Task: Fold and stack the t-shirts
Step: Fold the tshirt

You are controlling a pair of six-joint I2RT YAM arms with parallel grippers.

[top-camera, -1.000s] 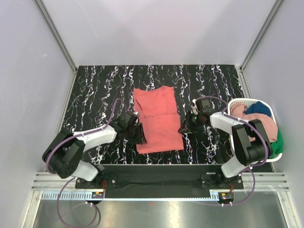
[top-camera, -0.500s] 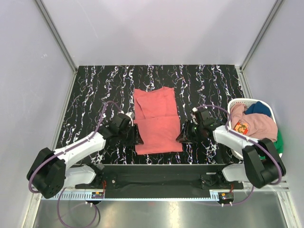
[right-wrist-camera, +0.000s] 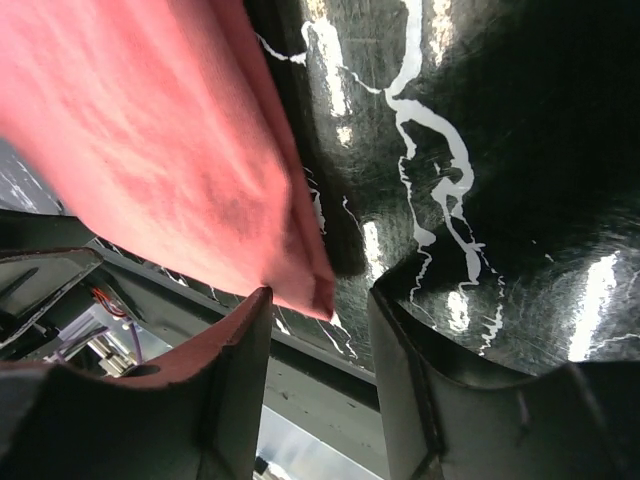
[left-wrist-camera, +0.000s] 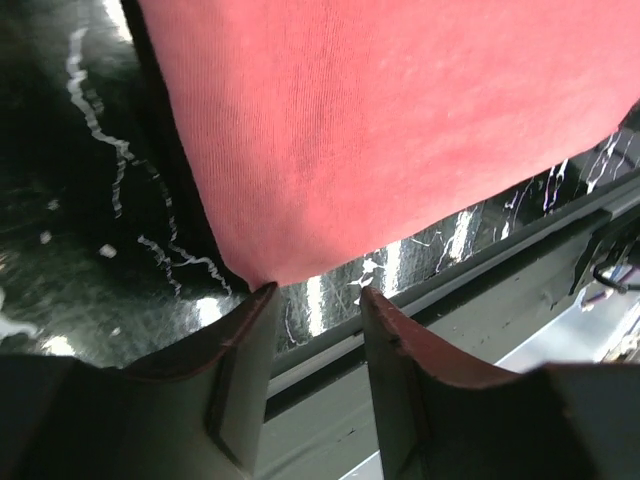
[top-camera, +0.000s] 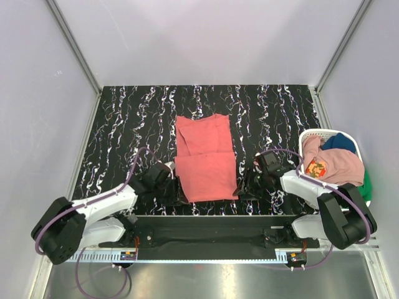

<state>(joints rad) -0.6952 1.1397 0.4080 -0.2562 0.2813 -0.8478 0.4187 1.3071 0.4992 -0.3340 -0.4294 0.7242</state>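
The coral-red t-shirt point(top-camera: 206, 159) lies flat on the black marbled table, partly folded lengthwise. My left gripper point(top-camera: 178, 194) is open at its near-left corner; in the left wrist view point(left-wrist-camera: 315, 300) the corner of the shirt point(left-wrist-camera: 380, 130) just touches the left fingertip. My right gripper point(top-camera: 240, 189) is open at the near-right corner; in the right wrist view point(right-wrist-camera: 320, 300) the shirt's corner point(right-wrist-camera: 180, 150) hangs between the fingertips, not pinched. The dusty pink t-shirt point(top-camera: 340, 163), the dark blue one point(top-camera: 340, 142) and the green one point(top-camera: 365, 187) lie in the basket.
The white laundry basket point(top-camera: 318, 131) stands at the table's right edge, beside my right arm. The table's near edge and metal rail point(left-wrist-camera: 480, 290) run just below both grippers. Grey walls close in the left, back and right sides.
Both grippers have moved toward the near edge of the table, along the sides of the coral-red shirt to its near corners. The shirt has hardly moved.
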